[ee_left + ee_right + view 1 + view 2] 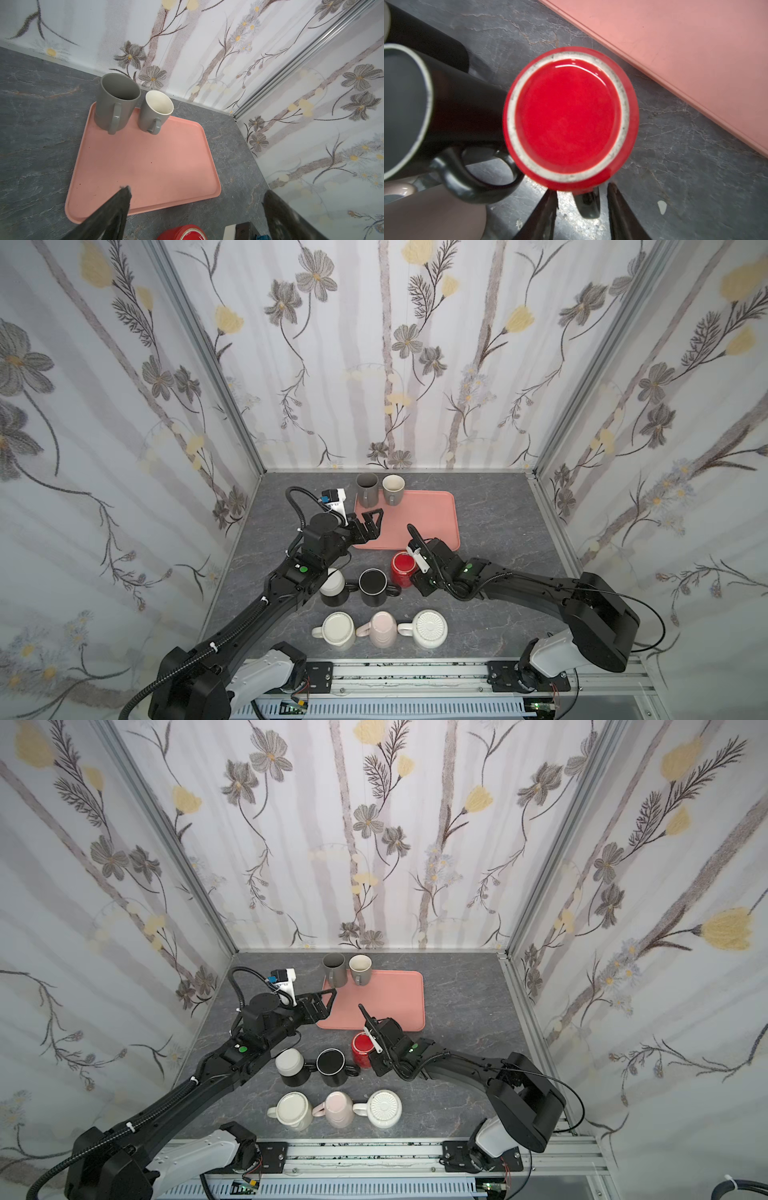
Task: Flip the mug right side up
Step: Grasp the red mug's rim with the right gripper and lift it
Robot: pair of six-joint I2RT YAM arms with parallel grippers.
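Right gripper is nearest to its wrist cam; its two fingers are part spread, one each side of the handle of the red mug; a thin gap shows on both sides, so no pinch yet, I judge; mug stands upside down on the table, base w/ white ring up, long axis vertical, just off the near edge of the pink tray; handle points away from the tray, straight to the right arm, so this arm is the nearer one; black mug stands close beside, also off the tray's near edge; touching or not, cannot tell; left gripper is above the tray's edge, fingers spread wide, empty, farther from the mug.
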